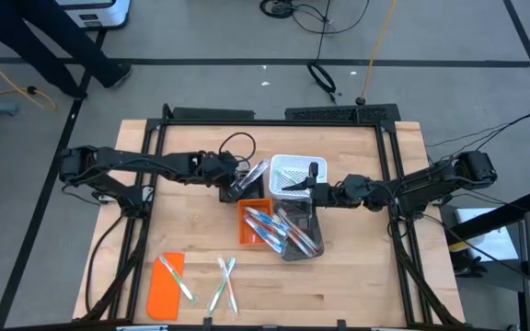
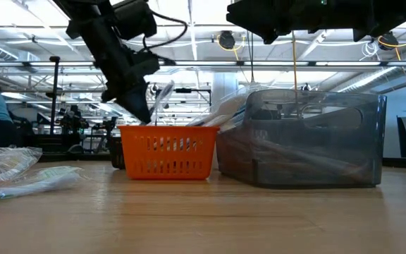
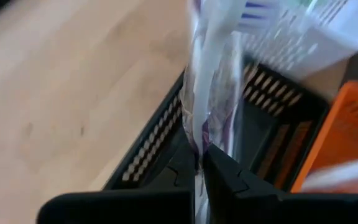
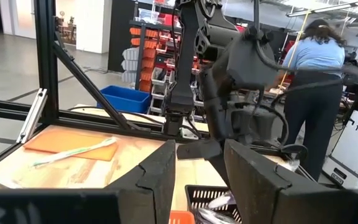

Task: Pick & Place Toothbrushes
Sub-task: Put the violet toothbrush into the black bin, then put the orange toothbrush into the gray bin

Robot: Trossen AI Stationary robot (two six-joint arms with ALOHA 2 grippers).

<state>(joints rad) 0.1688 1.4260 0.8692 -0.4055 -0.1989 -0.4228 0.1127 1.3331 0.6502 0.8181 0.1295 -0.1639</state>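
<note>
My left gripper (image 1: 239, 184) hovers above a black basket (image 3: 260, 124), just left of the white basket (image 1: 294, 171), and is shut on a wrapped toothbrush (image 1: 253, 173). Several toothbrushes (image 1: 274, 228) lie in the orange basket (image 1: 247, 230) and in the grey clear bin (image 1: 304, 237). Two more toothbrushes (image 1: 224, 281) lie crossed on the table near its front edge. One toothbrush (image 1: 175, 278) rests on the flat orange lid (image 1: 164, 289). My right gripper (image 4: 201, 174) is open and empty above the white basket and grey bin (image 2: 302, 137), pointing toward the left arm. My left gripper pinches the toothbrush in its clear wrapper (image 3: 205, 124) between its two fingertips (image 3: 225, 177), by the wrapper's lower end. The toothbrush is lifted clear and sticks out beyond the fingers, slanting up toward the white basket, its bristle end (image 3: 253, 12) farthest from the fingers.
The four containers stand close together at the table's middle. The bare wooden table (image 1: 357, 285) stretches to their left, right and front. Wrapped toothbrushes (image 2: 13, 176) show at the low view's left. A person (image 4: 316, 68) in a blue shirt stands beyond the table.
</note>
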